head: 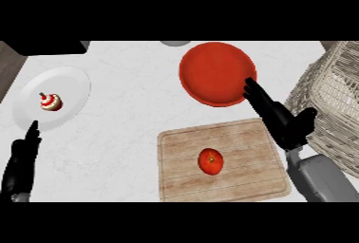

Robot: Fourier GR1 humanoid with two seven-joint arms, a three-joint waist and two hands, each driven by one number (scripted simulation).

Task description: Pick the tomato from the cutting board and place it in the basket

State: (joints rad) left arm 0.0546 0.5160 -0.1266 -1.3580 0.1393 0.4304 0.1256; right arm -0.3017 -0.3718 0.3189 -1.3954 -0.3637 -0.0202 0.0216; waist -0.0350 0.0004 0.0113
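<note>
1. Head view, layout: tomato [211, 161] sat near the middle of the wooden cutting board [223, 160], lower centre of the white counter [126, 137]; nothing touched it; not yet picked.
2. Right hand [280, 116] was above the board's far right corner, between the red plate [217, 72] and the wicker basket [329, 102]; fingers straight and released, tips over the plate's near rim, thumb spread toward the basket; it held nothing; well short of the tomato.
3. Left hand [21, 159] showed at the lower left edge, fingers straight up, relaxed, resting; tip just at the rim of the white plate [52, 97], which carried a small cupcake [49, 101].
4. Handling, my read: tomato likely light, smooth skin so a bit slippery, round so prone to roll on the flat board; soft enough to bruise if squeezed; best taken across its widest part, thumb one side, fingers opposite, from above.
5. Look: small, round, red-orange, darker stem spot on top; clear contrast against the pale board.
6. Basket stood at the right edge, beside the board; short carry expected; basket wall needs clearing.
</note>
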